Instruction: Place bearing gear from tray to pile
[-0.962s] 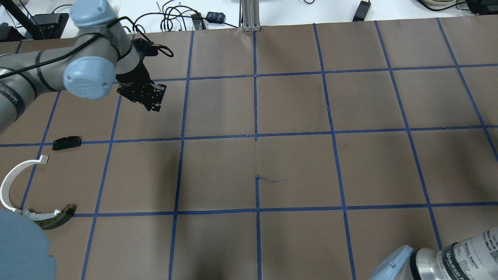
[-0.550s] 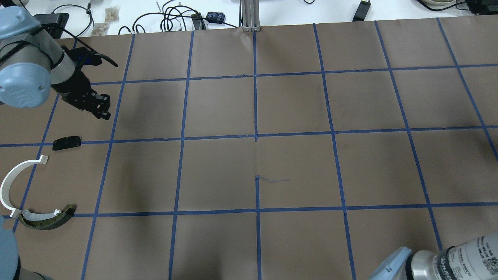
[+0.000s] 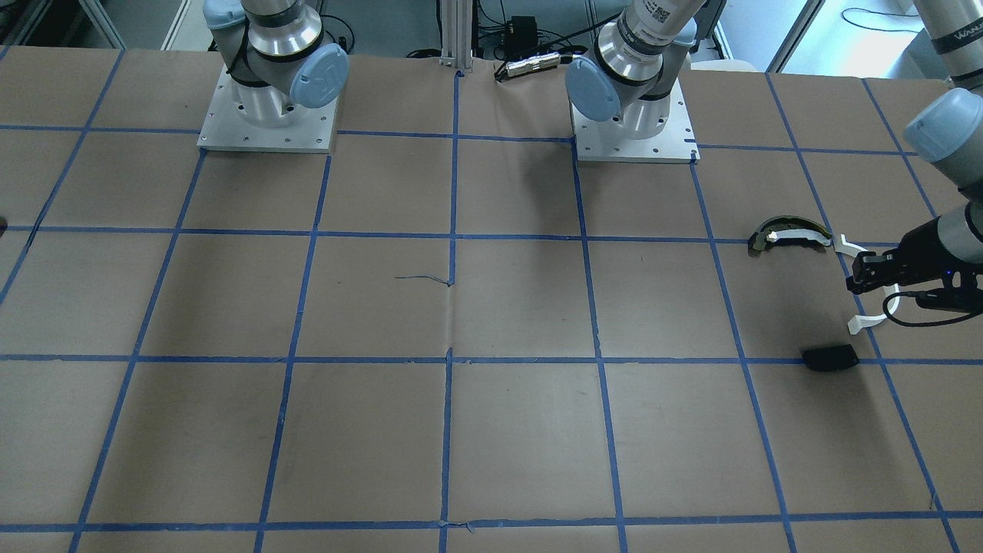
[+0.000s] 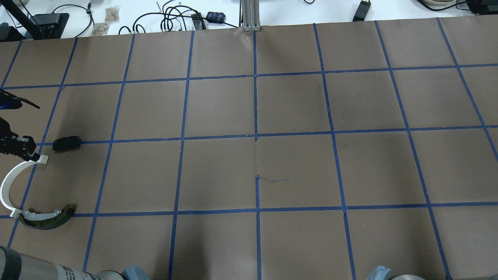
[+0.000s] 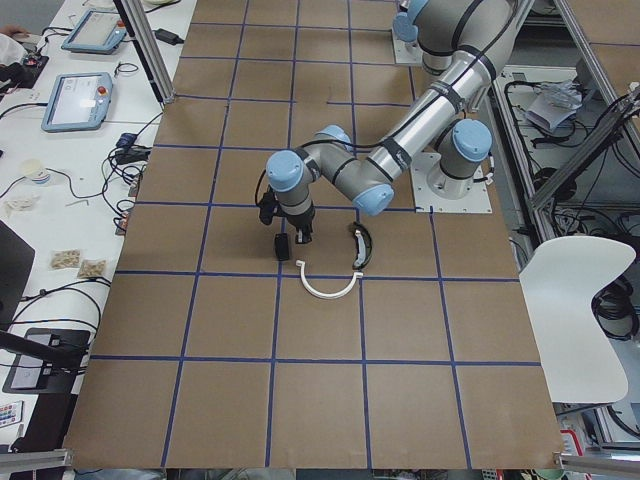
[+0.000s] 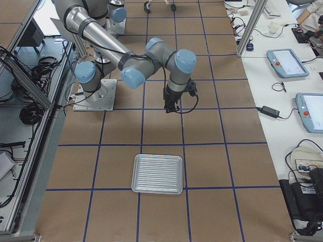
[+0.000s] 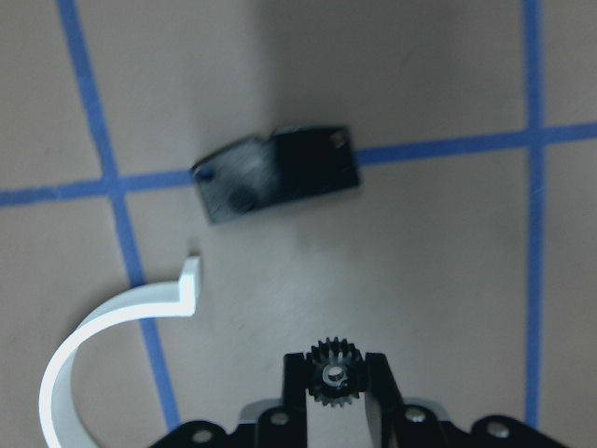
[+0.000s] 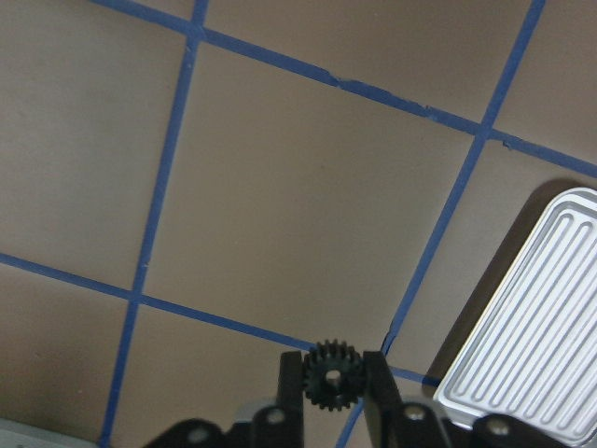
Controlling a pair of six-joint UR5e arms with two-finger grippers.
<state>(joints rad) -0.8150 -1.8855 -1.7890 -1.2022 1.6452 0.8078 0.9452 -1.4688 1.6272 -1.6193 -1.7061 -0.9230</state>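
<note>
My left gripper [image 7: 334, 366] is shut on a small black bearing gear [image 7: 333, 381]. It hangs low over the pile, beside the thin white half-ring arc [image 4: 7, 181] and near the flat black plate [image 4: 67, 143]. The dark curved piece [image 4: 47, 219] lies at the arc's other end. In the front view this gripper [image 3: 855, 280] is above the arc [image 3: 865, 321]. My right gripper [image 8: 333, 366] is shut on a second small black gear [image 8: 333, 378] above bare table, with the ribbed metal tray [image 8: 536, 327] to its right. The tray [image 6: 157, 174] looks empty.
The table is brown paper with a blue tape grid [image 4: 255, 136]. Cables and small devices [image 4: 183, 17] lie beyond the far edge. The two arm bases [image 3: 267, 115] stand on the robot's side. The pile sits close to the table's left end.
My left gripper has swung left and toward the robot's side, from the far-left squares down to the pile, next to the white arc's tip. The right arm's elbow has mostly left the overhead view.
</note>
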